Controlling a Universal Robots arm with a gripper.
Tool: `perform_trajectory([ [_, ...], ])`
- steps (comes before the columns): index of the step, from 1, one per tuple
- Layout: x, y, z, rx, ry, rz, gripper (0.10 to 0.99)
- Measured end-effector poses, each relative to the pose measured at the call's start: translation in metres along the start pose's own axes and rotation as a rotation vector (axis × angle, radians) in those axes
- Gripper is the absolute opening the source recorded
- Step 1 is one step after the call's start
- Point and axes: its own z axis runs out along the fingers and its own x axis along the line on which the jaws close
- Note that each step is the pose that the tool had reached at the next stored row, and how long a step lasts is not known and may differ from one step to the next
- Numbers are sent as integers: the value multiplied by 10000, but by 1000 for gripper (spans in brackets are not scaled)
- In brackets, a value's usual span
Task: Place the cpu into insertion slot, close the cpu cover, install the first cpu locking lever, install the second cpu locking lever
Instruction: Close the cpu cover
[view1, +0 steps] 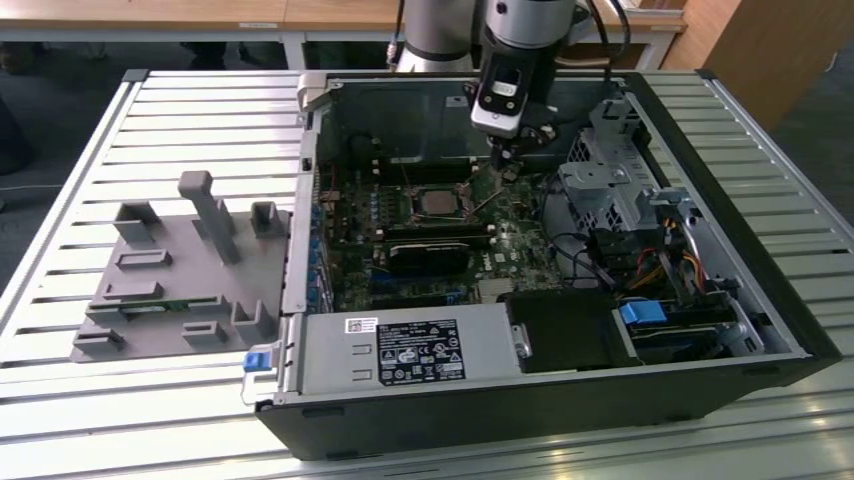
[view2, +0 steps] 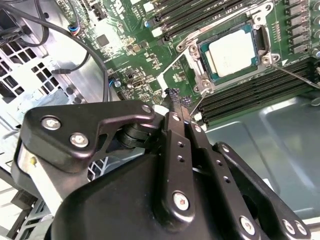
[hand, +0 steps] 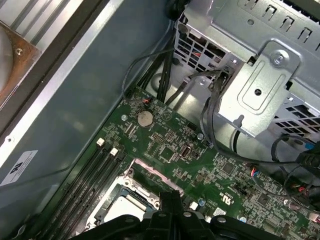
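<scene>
- Black matte linkage arms of the pincer (view2: 176, 97) sit closest in the second wrist view, studded with round silver screws. Its two slim fingers taper to tips pressed narrowly together, with nothing seen between them.
- Just beside those tips runs a thin wire lever (view2: 200, 102); whether they touch it cannot be told.
- Past the tips, the cpu (view2: 232, 53), a flat square with a dull pale-silver top, lies seated in the insertion slot (view2: 260, 39) on a green circuit board (view2: 145, 65) crowded with tiny parts.
- The cpu cover (view2: 202, 60), a thin shiny metal frame, lies flat around the chip, whose top shows through its window.
- A second wire lever (view2: 297, 76) slants away from the socket's corner.
- In the first wrist view the pincer (hand: 170, 194) hangs over one corner of the cpu (hand: 122, 209). This view adds a round coin battery (hand: 145, 118), a perforated steel drive cage (hand: 260, 90) and black cables (hand: 166, 65).
- The exterior view takes in the wider scene: a black computer case (view1: 534, 410) lies open on a ribbed metal table (view1: 80, 420). The arm enters at twelve o'clock, and the pincer (view1: 505, 172) is near the cpu (view1: 438, 203), at about one o'clock from it.
- A grey plastic fixture (view1: 187, 270) with upright pegs stands at nine o'clock from the case, and a labelled silver power supply box (view1: 400, 352) sits at six o'clock from the cpu.
</scene>
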Motion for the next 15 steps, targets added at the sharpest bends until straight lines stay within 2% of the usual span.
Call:
perform_trajectory([
  [4,-19,29,14,2,-1,0,106],
  [13,-27,40,48,0,-1,13,106],
  [15,-22,43,57,-4,-17,190,106],
])
